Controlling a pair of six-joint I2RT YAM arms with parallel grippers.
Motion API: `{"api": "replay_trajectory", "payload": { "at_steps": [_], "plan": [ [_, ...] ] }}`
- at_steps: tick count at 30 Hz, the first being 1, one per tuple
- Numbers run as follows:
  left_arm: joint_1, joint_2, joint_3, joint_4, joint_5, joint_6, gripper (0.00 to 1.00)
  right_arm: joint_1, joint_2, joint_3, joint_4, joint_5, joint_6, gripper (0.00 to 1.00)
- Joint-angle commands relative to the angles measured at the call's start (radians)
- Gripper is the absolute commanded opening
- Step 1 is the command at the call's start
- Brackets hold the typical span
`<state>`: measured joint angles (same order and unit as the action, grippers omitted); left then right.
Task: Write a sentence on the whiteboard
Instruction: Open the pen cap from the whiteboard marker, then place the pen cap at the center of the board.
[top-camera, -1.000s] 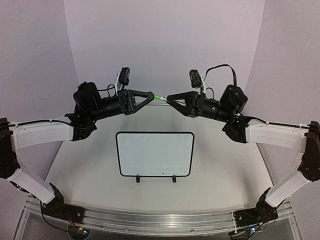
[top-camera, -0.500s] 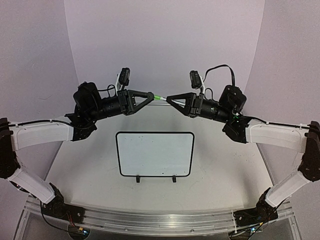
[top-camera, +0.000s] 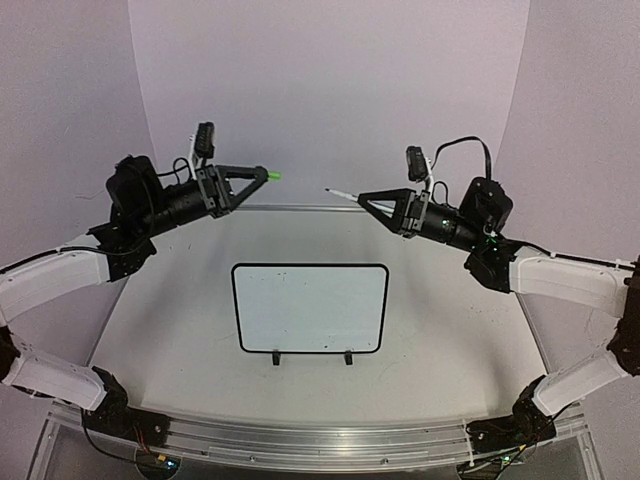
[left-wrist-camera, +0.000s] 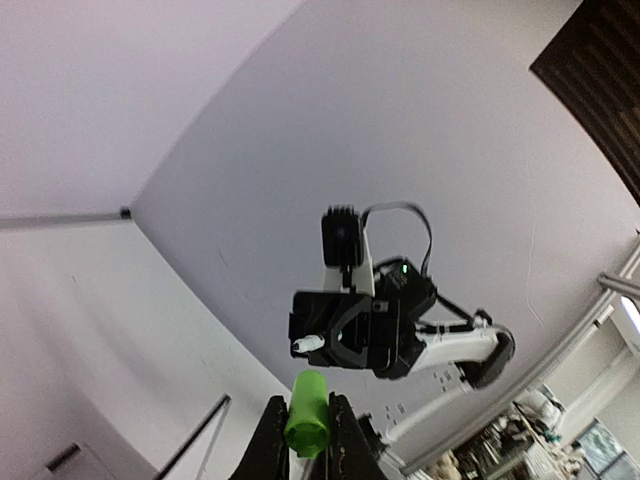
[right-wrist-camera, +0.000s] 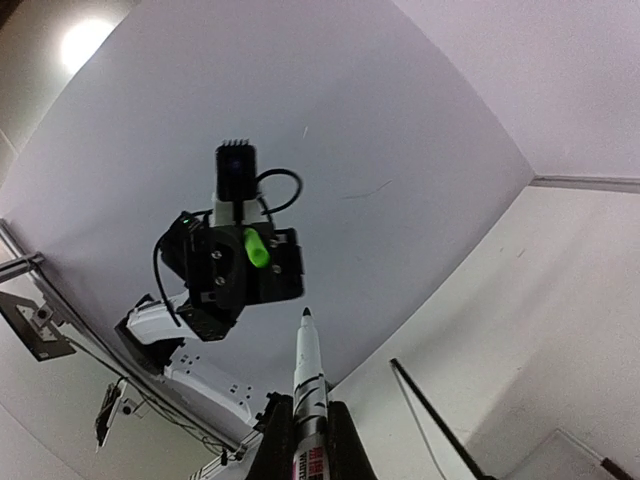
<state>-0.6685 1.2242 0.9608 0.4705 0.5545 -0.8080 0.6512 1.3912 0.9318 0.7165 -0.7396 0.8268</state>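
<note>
Both sets of jaws are clenched. Seen from above, the left jaws hold a small green cap and the right jaws hold a white marker. Its bare tip points toward the cap across a gap, out over the far side of the table. The whiteboard stands upright between the arms, nearer their bases, and no sentence shows on it. From the left wrist, the cap sticks out past the fingertips, with the marker tip facing it from the other arm. From the right wrist, the marker is gripped low on its printed barrel, so much of its length stands free, and the cap shows opposite. The marker looks light, stiff and smooth, so held that far back it may pivot or slip once the tip is pressed down. The board looks thin and light and is likely to skate on the table, so it is best steadied at its black border.
</note>
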Motion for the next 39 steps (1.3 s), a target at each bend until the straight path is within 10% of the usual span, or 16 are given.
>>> {"api": "replay_trajectory", "payload": {
  "at_steps": [1,7,13,39],
  "plan": [
    [0.046,-0.092,0.034,-0.039,-0.030,0.046,0.00,-0.045,-0.076,-0.019,0.014,0.005,-0.019,0.00],
    [0.067,-0.103,0.109,-0.304,-0.056,0.196,0.00,-0.045,-0.131,-0.012,-0.019,-0.041,-0.089,0.00],
    [0.178,-0.077,0.144,-0.820,-0.390,0.448,0.00,-0.043,-0.217,-0.002,-0.272,0.048,-0.247,0.00],
    [0.291,0.283,-0.151,-0.797,-0.288,0.393,0.12,0.037,-0.203,0.007,-0.485,0.156,-0.413,0.00]
  ]
}}
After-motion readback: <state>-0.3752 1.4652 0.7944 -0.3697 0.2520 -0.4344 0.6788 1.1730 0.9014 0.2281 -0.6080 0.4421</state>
